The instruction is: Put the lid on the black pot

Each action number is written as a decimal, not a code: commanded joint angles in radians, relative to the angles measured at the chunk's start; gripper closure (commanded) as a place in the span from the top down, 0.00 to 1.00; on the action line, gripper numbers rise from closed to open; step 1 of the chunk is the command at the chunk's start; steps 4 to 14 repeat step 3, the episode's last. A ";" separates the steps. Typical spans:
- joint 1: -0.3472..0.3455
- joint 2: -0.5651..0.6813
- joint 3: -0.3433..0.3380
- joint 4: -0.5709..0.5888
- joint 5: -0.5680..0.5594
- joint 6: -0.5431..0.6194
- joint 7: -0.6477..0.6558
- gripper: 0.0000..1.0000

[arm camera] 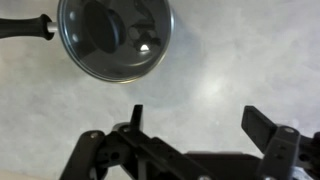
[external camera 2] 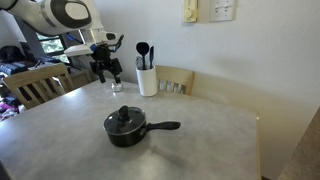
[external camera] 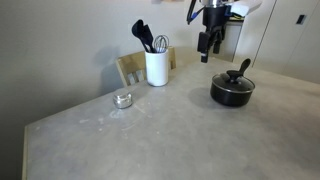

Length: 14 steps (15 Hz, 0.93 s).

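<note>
The black pot (external camera: 232,93) stands on the grey table, its long handle (external camera 2: 166,126) sticking out sideways. The clear-glass lid (external camera: 234,78) with its black knob (external camera 2: 123,114) rests on top of the pot. In the wrist view the lidded pot (arm camera: 115,38) lies at the top left, beyond the fingers. My gripper (external camera: 205,47) hangs in the air above the table, off to the side of the pot, also visible in an exterior view (external camera 2: 106,72). Its fingers (arm camera: 200,120) are spread open with only bare table between them.
A white utensil holder (external camera: 157,68) with black utensils stands at the table's back edge, also seen in an exterior view (external camera 2: 147,80). A small round silver metal object (external camera: 123,99) lies near it. Wooden chairs (external camera 2: 40,85) stand around the table (external camera: 150,140).
</note>
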 commanded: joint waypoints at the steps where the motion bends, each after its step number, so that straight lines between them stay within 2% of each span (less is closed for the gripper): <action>1: 0.001 0.010 0.024 0.031 -0.009 -0.027 0.061 1.00; 3: 0.023 0.031 0.025 0.064 -0.010 -0.040 0.109 1.00; 14: 0.023 0.031 0.025 0.064 -0.010 -0.040 0.109 1.00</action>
